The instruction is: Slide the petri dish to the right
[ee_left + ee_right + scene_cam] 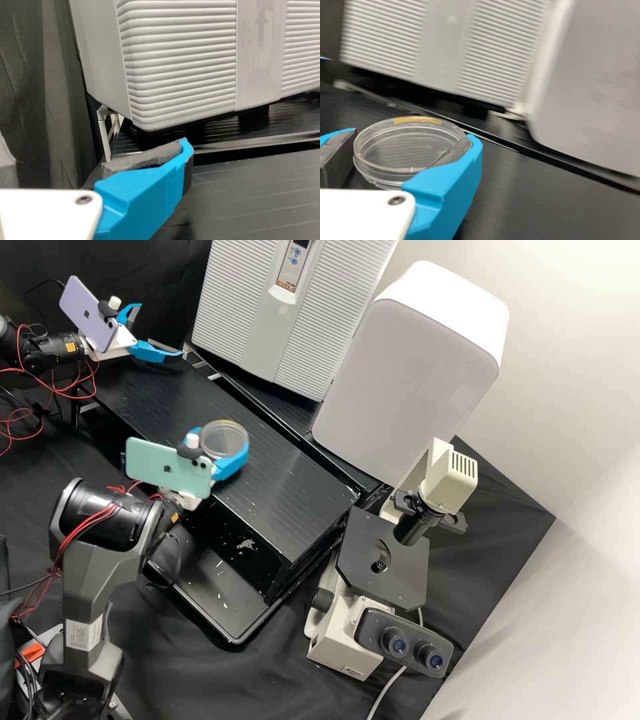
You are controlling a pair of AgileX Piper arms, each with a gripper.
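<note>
Right tool [405,144]: I see it pinching the clear round plastic petri dish [407,152] on the black worktop [280,487].
Dish label: yellow strip [417,120], unreadable.
Left tool [159,330]: spread, far corner.

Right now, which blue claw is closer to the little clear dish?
The right gripper: its fingers clasp the petri dish. The left gripper hangs open far off, over the bench's far end.

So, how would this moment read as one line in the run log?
right gripper: fingers shut on petri dish | petri dish: flat on black bench | left gripper: open, near ribbed white unit
</note>
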